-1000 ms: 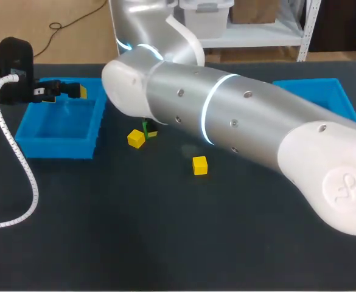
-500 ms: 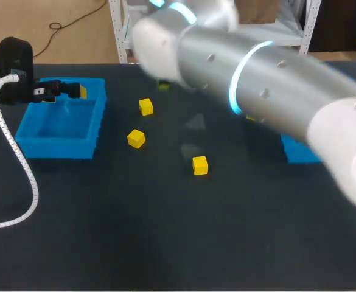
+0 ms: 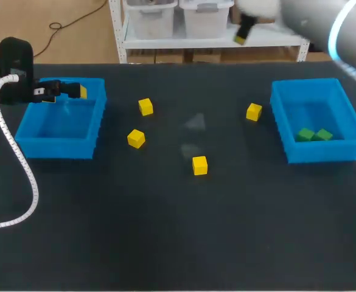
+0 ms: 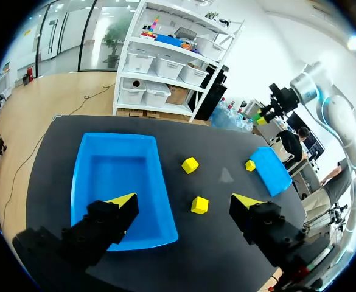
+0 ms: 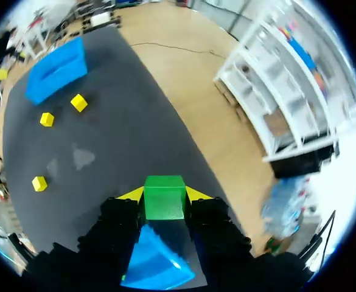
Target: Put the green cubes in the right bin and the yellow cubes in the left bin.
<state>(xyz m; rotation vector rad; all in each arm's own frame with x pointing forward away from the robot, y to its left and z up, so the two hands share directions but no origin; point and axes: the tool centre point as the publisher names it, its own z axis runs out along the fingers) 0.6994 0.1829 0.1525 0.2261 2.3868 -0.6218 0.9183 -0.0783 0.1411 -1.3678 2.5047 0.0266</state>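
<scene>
Head view, against one second back: right arm [image 3: 314, 15] no longer stretched across table centre, now raised and withdrawn toward 1 o'clock, right gripper [image 3: 244, 28] past the far edge. Right wrist view: fingers clamped on green cube [image 5: 164, 196], carried clear of the table. Right bin [image 3: 317, 152] at 3 o'clock already holds two green cubes [image 3: 305, 134]. Four yellow cubes [image 3: 145, 107] [image 3: 136, 138] [image 3: 199, 165] [image 3: 254, 111] remain loose around centre. Left gripper [image 4: 185, 201] unmoved over left bin [image 3: 56, 148] at 9 o'clock, fingers apart, empty. Judgement: pickup complete, drop into right bin outstanding, yellows untouched.
</scene>
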